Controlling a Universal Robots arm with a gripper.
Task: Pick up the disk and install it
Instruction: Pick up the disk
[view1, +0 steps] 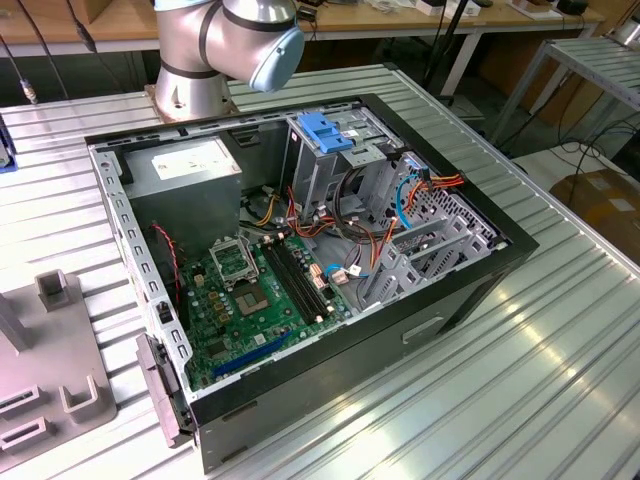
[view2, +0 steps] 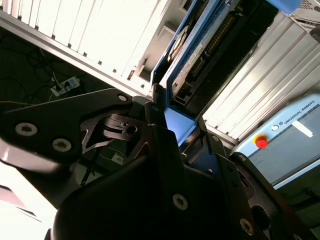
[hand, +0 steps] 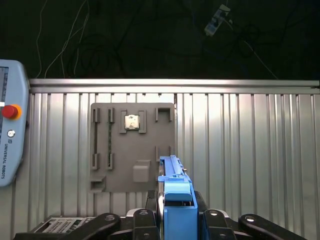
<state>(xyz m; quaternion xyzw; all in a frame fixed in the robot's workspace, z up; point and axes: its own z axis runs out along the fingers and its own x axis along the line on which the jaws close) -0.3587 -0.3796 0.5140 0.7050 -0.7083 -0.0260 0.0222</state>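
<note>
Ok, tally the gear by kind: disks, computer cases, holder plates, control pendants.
disk: 1
computer case: 1
grey holder plate: 1
control pendant: 1
Total: 4

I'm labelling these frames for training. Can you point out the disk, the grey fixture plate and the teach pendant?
the disk (hand: 177, 205), first wrist view, on its blue end tab.
grey fixture plate (hand: 150, 137), first wrist view, bare flat patch of its face.
teach pendant (hand: 15, 150), first wrist view, on its pale casing.

One disk (hand: 177, 200), one open computer case (view1: 330, 400), one power supply (view1: 190, 165), one grey fixture plate (hand: 117, 170) and one teach pendant (hand: 10, 145).
</note>
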